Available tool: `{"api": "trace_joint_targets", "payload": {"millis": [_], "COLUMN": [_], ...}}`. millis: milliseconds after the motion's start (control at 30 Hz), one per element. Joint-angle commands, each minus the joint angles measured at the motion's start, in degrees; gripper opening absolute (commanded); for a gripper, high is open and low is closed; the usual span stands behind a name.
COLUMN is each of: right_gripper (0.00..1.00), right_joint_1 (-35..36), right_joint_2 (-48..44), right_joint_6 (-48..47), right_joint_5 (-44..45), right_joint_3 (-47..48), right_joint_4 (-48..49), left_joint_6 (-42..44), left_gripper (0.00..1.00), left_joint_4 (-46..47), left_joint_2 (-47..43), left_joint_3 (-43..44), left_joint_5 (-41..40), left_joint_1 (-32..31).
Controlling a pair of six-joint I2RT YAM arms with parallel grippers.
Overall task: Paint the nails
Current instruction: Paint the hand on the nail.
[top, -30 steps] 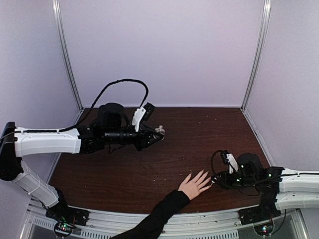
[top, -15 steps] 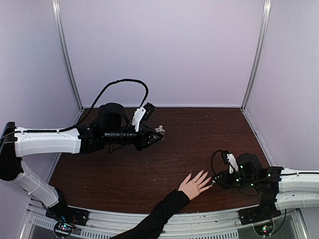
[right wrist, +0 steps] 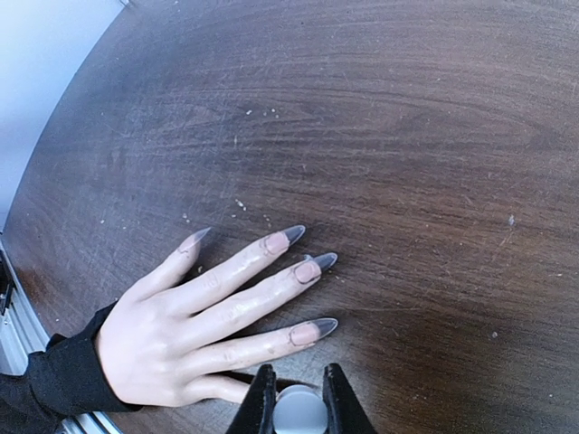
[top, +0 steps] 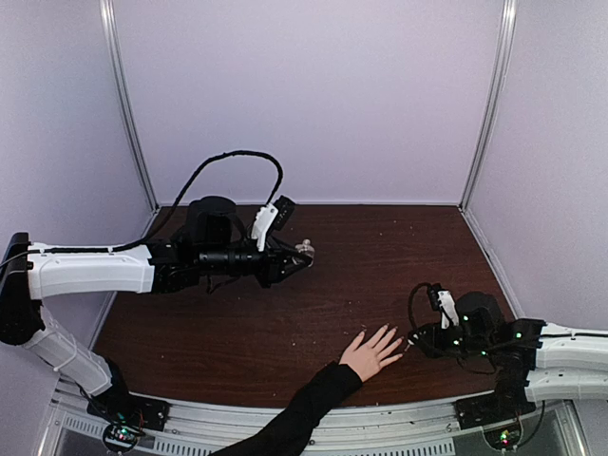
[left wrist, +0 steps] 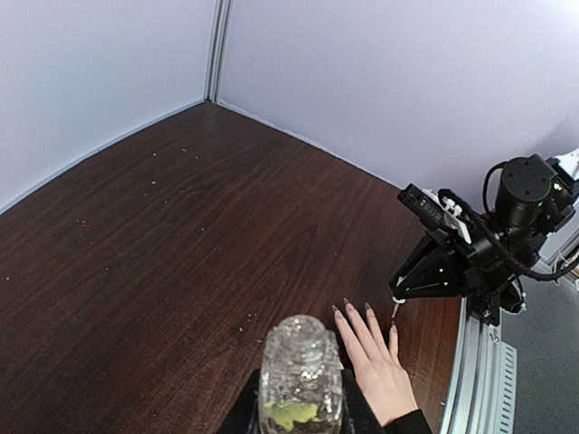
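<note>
A: Which step is in hand, in your opinion?
B: The painting itself, I think. The light-skinned human hand (top: 372,351) in a black sleeve lies flat on the dark brown wooden desk (top: 380,256) with the fingers spread. Its long pointed pale nails (right wrist: 306,271) with greyish tips point away from the wrist.
A: And the right tool (right wrist: 298,398)?
B: It is pressed together on a small white round cap (right wrist: 298,412) — probably the brush — just beside the hand, at the finger nearest to it. In the wrist view that nail is hidden behind the tool.
A: The left tool (top: 300,256)?
B: Well apart from the hand, on its far side, pinching a small clear glass bottle (left wrist: 301,371) with something yellowish-green inside.
A: What does the next move need?
B: A low, gentle stroke along one narrow nail — not on the skin. Whether any nail is coated already, I cannot tell.
</note>
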Motion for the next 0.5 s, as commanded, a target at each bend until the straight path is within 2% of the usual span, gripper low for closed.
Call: {"api": "trace_joint_targets", "payload": {"millis": [0,200,467], "right_gripper": [0.00,0.00,0.00], "right_joint_1": [0.4,0.7,1.1], "right_joint_2": [-1.5,-0.9,4.6], "right_joint_6": [-0.7,-1.2,-1.0], "right_joint_5": [-2.2,-3.1,-4.1], "right_joint_3": [-1.0,-1.1,-0.6], "right_joint_4": [3.7,4.4,7.2], "left_joint_6": [-0.1,-0.3,-0.1], "left_gripper": [0.00,0.00,0.00], "left_joint_4": [3.8,4.1,3.9], "left_joint_2": [-0.2,-0.1,-0.3], "left_joint_3": [0.8,0.7,0.5], "left_joint_5": [0.7,0.9,0.7], "left_joint_1": [0.3,0.3,0.3]}}
